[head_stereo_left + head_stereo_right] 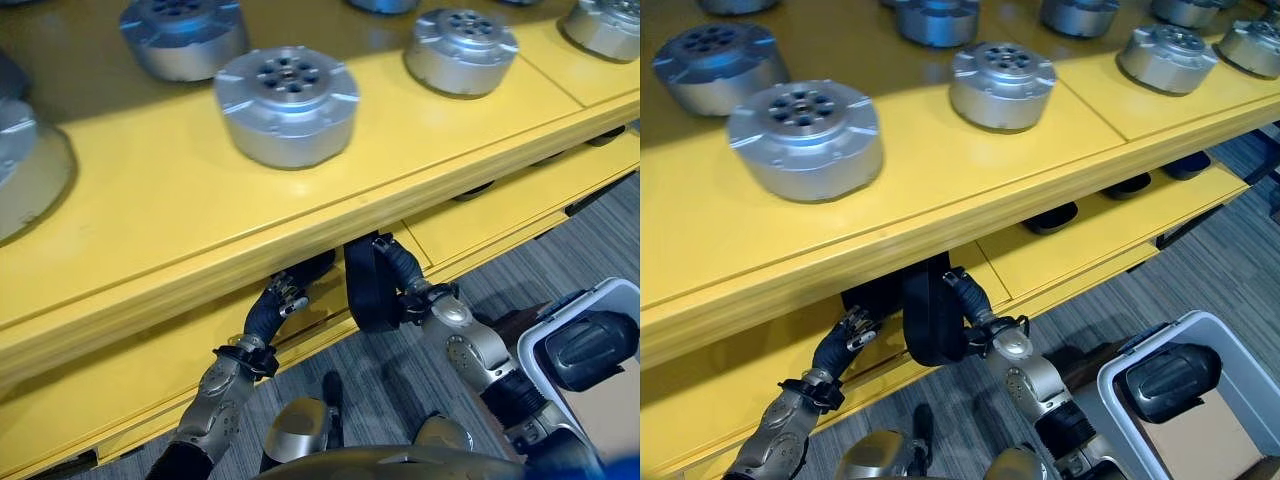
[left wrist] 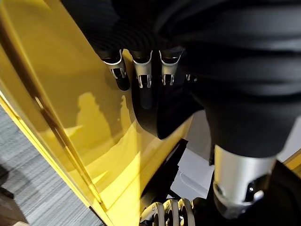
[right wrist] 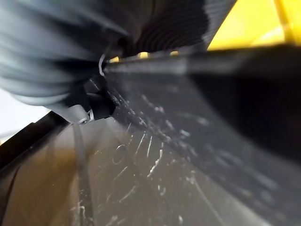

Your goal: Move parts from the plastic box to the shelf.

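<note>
— Reaching under the yellow shelf (image 1: pixel 940 215), what's at seven o'clock?
— The left hand (image 1: pixel 845 340), fingers (image 2: pixel 143 82) straight against a black part (image 1: pixel 930 310).
— And toward five o'clock?
— The right hand (image 1: pixel 975 305) on the same part; its fingers are closed on the edge. Another black part (image 1: pixel 1165 380) lies in the white plastic box (image 1: pixel 1250 350). Silver motor housings (image 1: pixel 805 135) sit on top.

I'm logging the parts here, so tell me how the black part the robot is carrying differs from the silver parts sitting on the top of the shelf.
The black part is dark and matte; the silver parts are bright metal.
The black part stands on edge, showing a narrow profile; the silver parts lie flat, hole-ringed faces up.
The black part sits at the lower level of the yellow shelf between the left hand and right hand; the silver parts rest untouched on top.
</note>
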{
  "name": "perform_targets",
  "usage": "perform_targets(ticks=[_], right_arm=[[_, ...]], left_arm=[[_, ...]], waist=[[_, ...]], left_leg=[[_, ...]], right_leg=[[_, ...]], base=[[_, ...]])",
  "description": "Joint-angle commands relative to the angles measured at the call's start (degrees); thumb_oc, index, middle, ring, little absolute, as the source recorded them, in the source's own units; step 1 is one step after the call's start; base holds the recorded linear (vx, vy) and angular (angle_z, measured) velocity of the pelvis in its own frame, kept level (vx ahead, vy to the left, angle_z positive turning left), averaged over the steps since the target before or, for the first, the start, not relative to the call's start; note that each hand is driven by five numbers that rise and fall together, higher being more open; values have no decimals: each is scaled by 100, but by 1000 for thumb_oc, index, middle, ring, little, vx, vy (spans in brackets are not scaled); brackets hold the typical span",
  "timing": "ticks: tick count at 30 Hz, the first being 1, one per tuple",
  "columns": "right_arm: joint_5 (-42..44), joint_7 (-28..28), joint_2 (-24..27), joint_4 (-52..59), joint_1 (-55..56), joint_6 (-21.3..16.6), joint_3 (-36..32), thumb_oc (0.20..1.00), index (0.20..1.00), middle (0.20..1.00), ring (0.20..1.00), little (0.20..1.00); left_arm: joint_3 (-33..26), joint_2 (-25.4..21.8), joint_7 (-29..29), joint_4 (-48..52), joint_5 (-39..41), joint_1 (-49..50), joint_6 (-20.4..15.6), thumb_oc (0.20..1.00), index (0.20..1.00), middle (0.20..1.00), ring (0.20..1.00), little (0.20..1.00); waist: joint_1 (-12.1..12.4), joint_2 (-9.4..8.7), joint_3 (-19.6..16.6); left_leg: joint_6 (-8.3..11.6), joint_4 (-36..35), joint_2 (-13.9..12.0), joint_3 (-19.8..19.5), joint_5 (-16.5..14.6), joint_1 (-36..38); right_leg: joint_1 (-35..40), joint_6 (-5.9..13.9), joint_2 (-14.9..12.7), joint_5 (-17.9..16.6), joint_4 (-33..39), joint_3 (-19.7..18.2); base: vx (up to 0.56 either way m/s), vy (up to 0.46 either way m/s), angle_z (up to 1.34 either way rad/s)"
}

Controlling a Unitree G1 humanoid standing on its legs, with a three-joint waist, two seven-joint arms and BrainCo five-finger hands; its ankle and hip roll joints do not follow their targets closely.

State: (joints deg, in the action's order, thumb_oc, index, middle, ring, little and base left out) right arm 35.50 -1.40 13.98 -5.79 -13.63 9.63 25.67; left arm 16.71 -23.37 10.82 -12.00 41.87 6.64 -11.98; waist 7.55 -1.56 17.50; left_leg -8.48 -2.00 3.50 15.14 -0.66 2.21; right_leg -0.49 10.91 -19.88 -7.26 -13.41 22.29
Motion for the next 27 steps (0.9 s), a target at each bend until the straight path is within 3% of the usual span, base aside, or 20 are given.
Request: perform_targets(ticks=[1,2,3,4,5,6,7,9,16,17,19,20,24,27], right_arm=[[284,113,27,355,-353,-245,-113,200,200,200,200,200],[326,89,25,353,-349,-187,-121,200,200,200,200,200],[250,23,75,412,-246,-228,-131,200,200,200,200,200],[351,53,155,548,-107,-193,-141,200,200,200,200,200],[351,33,223,666,-16,-193,-129,200,200,200,200,200],[350,-15,269,756,58,-205,-109,200,200,200,200,200],[333,-49,297,804,195,-299,-135,200,200,200,200,200],[221,-120,309,749,323,-478,-268,200,200,200,200,200],[84,5,285,954,432,-572,-287,200,200,200,200,200],[57,-18,288,991,450,-594,-279,200,200,200,200,200],[-15,-110,264,1080,613,-708,-293,200,200,200,200,200],[-32,-129,257,1089,649,-733,-293,200,200,200,200,200],[-65,-178,278,1075,632,-722,-287,200,200,200,200,200],[-92,3,361,924,419,-592,-263,200,200,200,200,200]], left_arm=[[-36,152,-92,416,-73,-178,-230,1000,1000,1000,1000,1000],[6,165,-93,324,14,-231,-186,1000,1000,1000,1000,1000],[55,188,0,250,-47,-186,-212,1000,1000,1000,1000,1000],[70,202,65,263,-119,-95,-276,1000,1000,1000,1000,1000],[65,226,75,278,-88,-35,-275,1000,1000,1000,1000,1000],[73,243,75,303,-66,-8,-273,1000,1000,1000,1000,1000],[57,263,87,347,10,57,-241,1000,1000,1000,1000,1000],[-89,344,73,359,298,111,100,1000,1000,1000,1000,1000],[-169,350,-21,445,460,104,366,1000,1000,1000,1000,1000],[-169,342,-2,478,507,116,407,1000,1000,1000,1000,1000],[-140,341,98,523,484,99,567,1000,1000,1000,1000,1000],[-133,344,122,517,479,95,598,1000,1000,1000,1000,1000],[-64,344,193,431,469,49,631,1000,1000,1000,1000,1000],[-46,496,236,344,479,97,513,1000,1000,1000,1000,1000]], waist=[[18,241,-162],[-49,271,-154],[-147,271,-163],[-198,239,-170],[-239,212,-173],[-277,217,-191],[-341,167,-215],[-423,164,-300],[-536,269,-280],[-553,295,-273],[-676,358,-248],[-698,373,-241],[-801,331,-228],[-810,237,-234]], left_leg=[[462,-300,-313,414,-386,591],[376,-300,-259,214,-412,577],[312,-300,-198,11,-407,584],[297,-300,-121,-52,-414,613],[290,-300,-41,-117,-434,637],[271,-300,-7,-150,-359,575],[239,-300,157,-376,-393,630],[241,-300,315,-676,-353,746],[169,-300,460,-939,-381,811],[164,-300,465,-896,-401,836],[115,-255,415,-434,-535,956],[121,-269,409,-392,-624,1052],[229,406,38,124,-921,954],[554,1106,-621,559,-954,879]], right_leg=[[48,-162,359,158,30,676],[-99,-253,499,395,-402,443],[-100,-373,900,777,-701,235],[-81,-422,1230,934,-917,246],[-116,-438,1423,949,-1068,237],[-202,-533,1577,809,-1116,305],[-342,-500,1712,660,-1157,269],[-328,-540,1893,517,-879,167],[-614,-521,1914,323,-775,60],[-643,-500,1875,291,-747,83],[-821,-405,1633,203,-953,306],[-843,-302,1594,306,-1089,266],[-800,-586,1409,793,-1178,409],[-363,-1057,1393,1425,-729,379]], base=[[-94,256,-39],[-15,149,-28],[44,62,24],[58,-6,95],[-27,-25,153],[-58,-67,100],[-64,-173,63],[-34,-243,76],[-103,-94,9],[-133,-16,-6],[-106,20,2],[-70,40,17],[-109,29,40],[-112,88,-24]])
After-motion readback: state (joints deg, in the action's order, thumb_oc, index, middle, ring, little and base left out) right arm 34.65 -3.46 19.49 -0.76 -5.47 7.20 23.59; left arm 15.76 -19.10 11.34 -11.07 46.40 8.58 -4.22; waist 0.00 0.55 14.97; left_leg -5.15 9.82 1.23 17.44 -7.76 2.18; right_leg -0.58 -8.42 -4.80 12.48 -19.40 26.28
